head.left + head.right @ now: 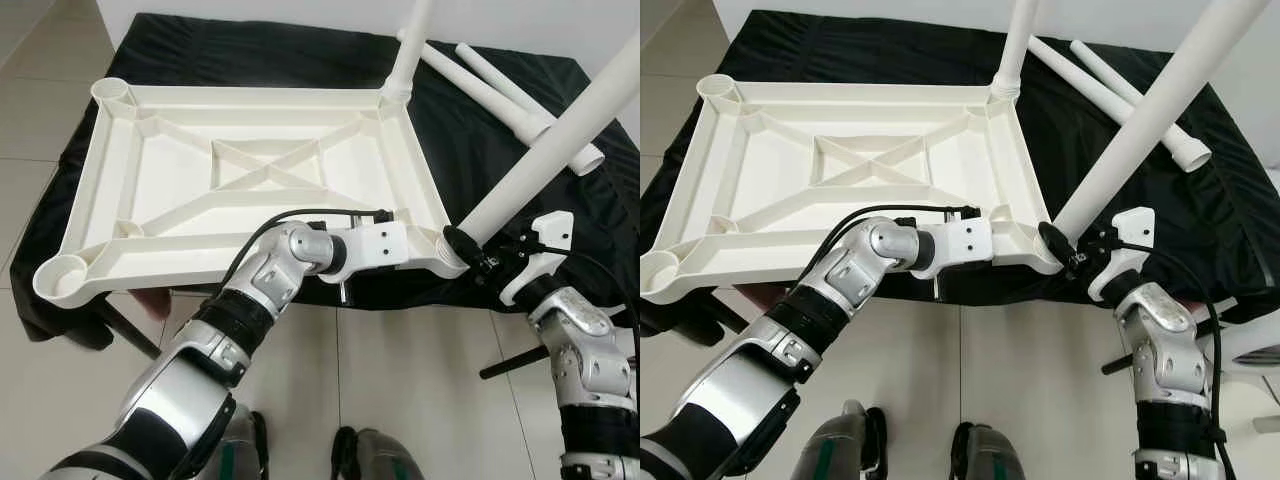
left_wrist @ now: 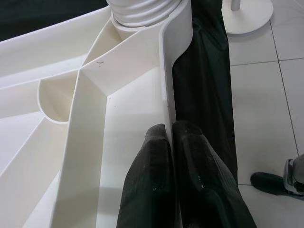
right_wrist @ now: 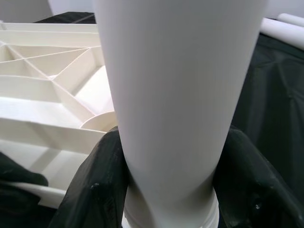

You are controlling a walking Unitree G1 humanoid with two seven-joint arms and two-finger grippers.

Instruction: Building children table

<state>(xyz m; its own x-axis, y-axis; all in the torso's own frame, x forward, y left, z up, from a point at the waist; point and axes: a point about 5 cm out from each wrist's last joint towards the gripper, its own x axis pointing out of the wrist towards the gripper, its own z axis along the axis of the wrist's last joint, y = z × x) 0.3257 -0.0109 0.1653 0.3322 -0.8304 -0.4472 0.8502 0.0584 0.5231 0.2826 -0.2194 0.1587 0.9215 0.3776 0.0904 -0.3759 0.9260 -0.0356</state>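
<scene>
At the near right corner of the upturned tabletop [image 1: 250, 180], the right hand [image 1: 470, 247] grips a leg [image 1: 560, 140] at its socket. Just beside it, the left hand [image 2: 172, 156] pinches the rim.

Upturned white tabletop [image 1: 250, 170]; leg [image 1: 545, 150] in corner socket

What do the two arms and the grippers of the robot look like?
Both arms are silver metal with black bands at the joints. Each wrist carries a white plastic housing. A thin black cable loops over the left arm, another runs along the right arm. The left gripper and the right gripper each have two long black, slightly textured fingers.
</scene>
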